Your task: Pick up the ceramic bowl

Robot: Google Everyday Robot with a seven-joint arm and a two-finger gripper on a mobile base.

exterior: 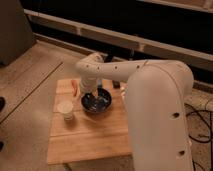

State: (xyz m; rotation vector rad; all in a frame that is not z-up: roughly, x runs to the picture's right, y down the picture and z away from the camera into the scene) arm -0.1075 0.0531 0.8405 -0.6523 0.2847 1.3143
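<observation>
Gripper spread, low over rim of ceramic bowl; bowl just beneath it on tabletop. Fingers above rim, partly hidden. Lower straight, pinch rim wall firmly, lift level; glossy, may slip. White cup near gripper, opposite bowl.

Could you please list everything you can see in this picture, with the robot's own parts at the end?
table: one, light wood, centre-left on the speckled floor
ceramic bowl: one, glossy dark, middle of the table
cup: one, white, left of the bowl, not touching it
orange item: one, near the table's back left edge, too small to identify
cables: dark, on the floor at right, number unclear
arm: one, off-white, reaching in from the right foreground
end effector: one, off-white, open, lowered over the bowl's left rim
</observation>
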